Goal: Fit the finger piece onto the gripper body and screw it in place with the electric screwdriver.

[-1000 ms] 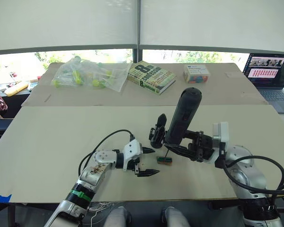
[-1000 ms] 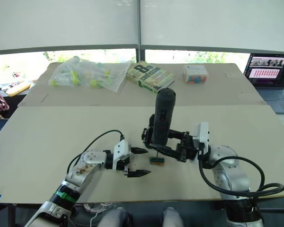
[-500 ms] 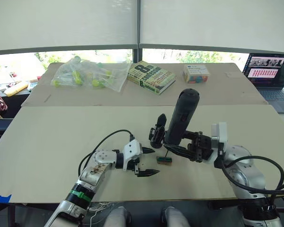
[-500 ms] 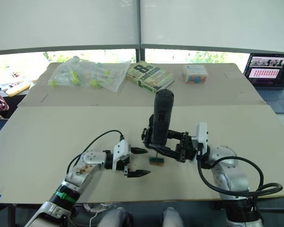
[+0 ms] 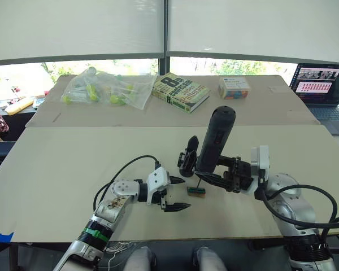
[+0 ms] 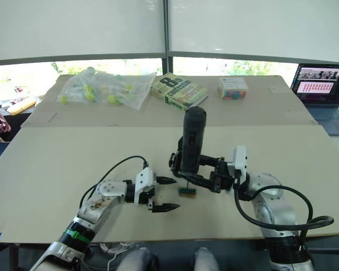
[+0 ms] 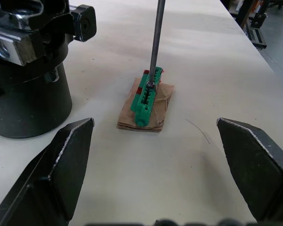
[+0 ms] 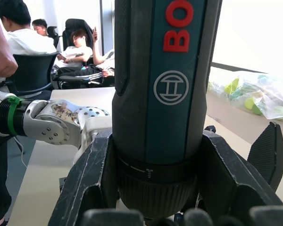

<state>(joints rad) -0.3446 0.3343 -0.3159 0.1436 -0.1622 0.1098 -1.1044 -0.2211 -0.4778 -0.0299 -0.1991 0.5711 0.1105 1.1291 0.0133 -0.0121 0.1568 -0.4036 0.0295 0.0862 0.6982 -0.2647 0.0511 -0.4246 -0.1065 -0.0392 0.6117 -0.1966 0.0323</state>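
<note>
Eye views: the right gripper (image 5: 217, 179) clamps the screwdriver (image 5: 214, 141) upright, just beside the gripper body (image 5: 188, 158). The left gripper (image 5: 175, 193) hovers wide open and empty, near the body.

Left wrist view: the bit (image 7: 156, 37) rests in the green screw box (image 7: 146, 101) beside the body; apparently picking up a screw. Next: lift it cleanly to the body.

Right wrist view: fingers (image 8: 92, 176) grip the screwdriver. The finger piece cannot be told.

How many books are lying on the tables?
1: a thick book on the far table, between the plastic bag of green-yellow items and a small colourful box.
</note>
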